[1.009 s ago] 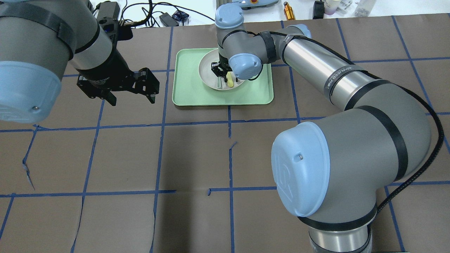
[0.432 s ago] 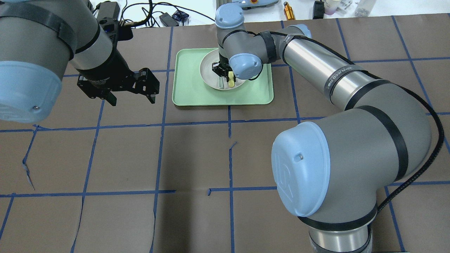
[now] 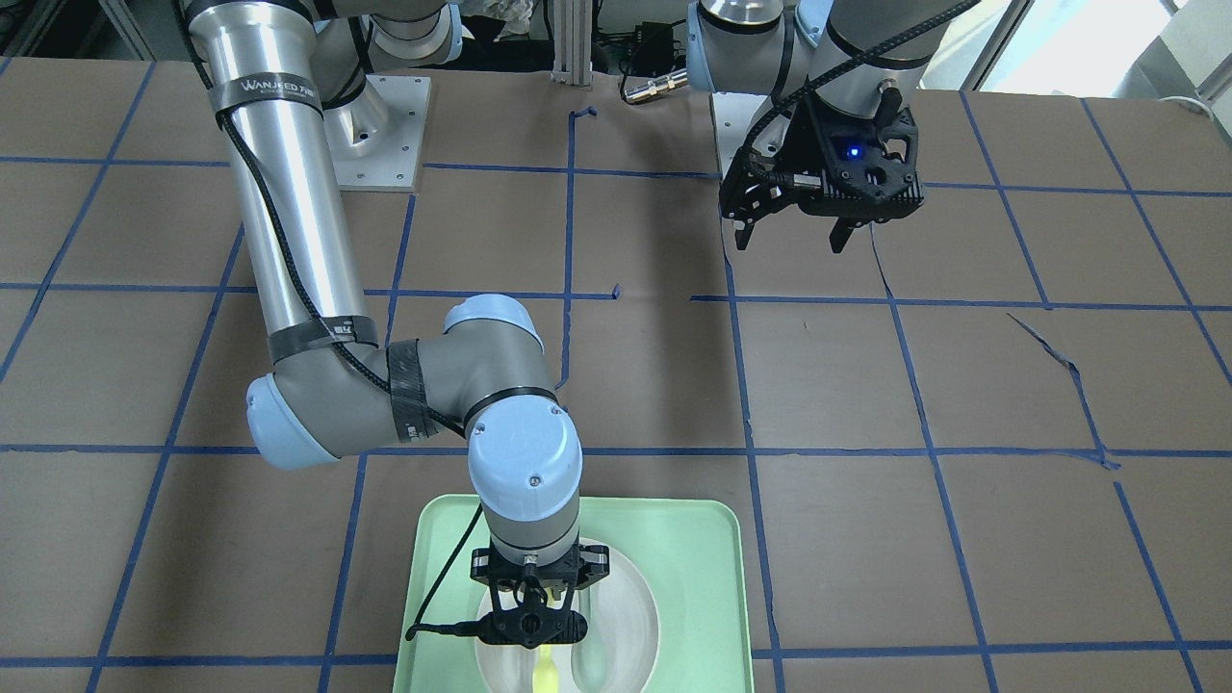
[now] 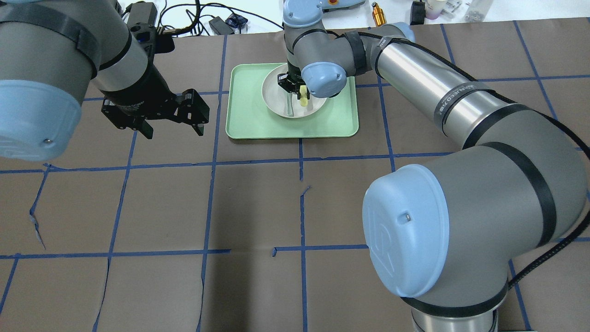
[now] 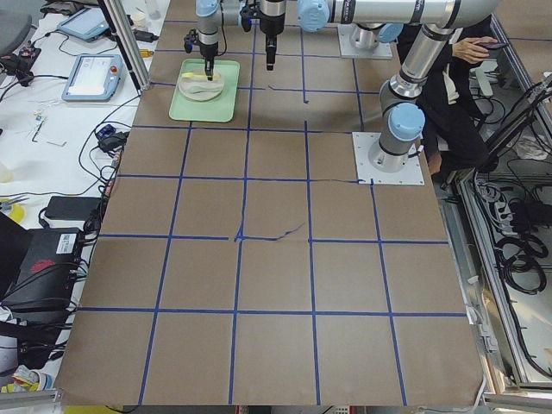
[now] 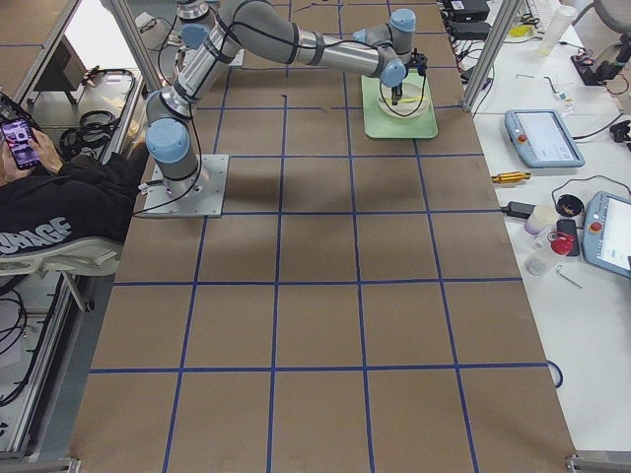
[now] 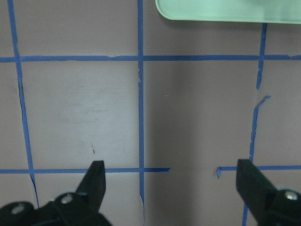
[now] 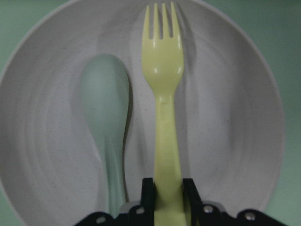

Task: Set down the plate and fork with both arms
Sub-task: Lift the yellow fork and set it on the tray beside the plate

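The off-white plate [image 4: 276, 99] sits in the mint-green tray [image 4: 249, 120] at the table's far middle. My right gripper [image 4: 295, 90] is shut on the handle of the pale-yellow fork [image 8: 162, 94] and holds it over the plate [image 8: 244, 117], tines pointing away from the gripper. The fork's tip also shows in the front-facing view [image 3: 546, 679] under the right gripper [image 3: 534, 640]. My left gripper [image 4: 174, 131] is open and empty above the bare table to the left of the tray, and the left wrist view [image 7: 171, 188] shows its jaws wide apart.
A grey-green spoon [image 8: 106, 117] lies in the plate beside the fork. The tray's near edge shows at the top of the left wrist view [image 7: 225, 12]. Cables, a gold cylinder [image 4: 379, 14] and other small items lie beyond the far table edge.
My right gripper has risen a little with the fork and shifted slightly toward the far side of the plate. The left arm has not moved.
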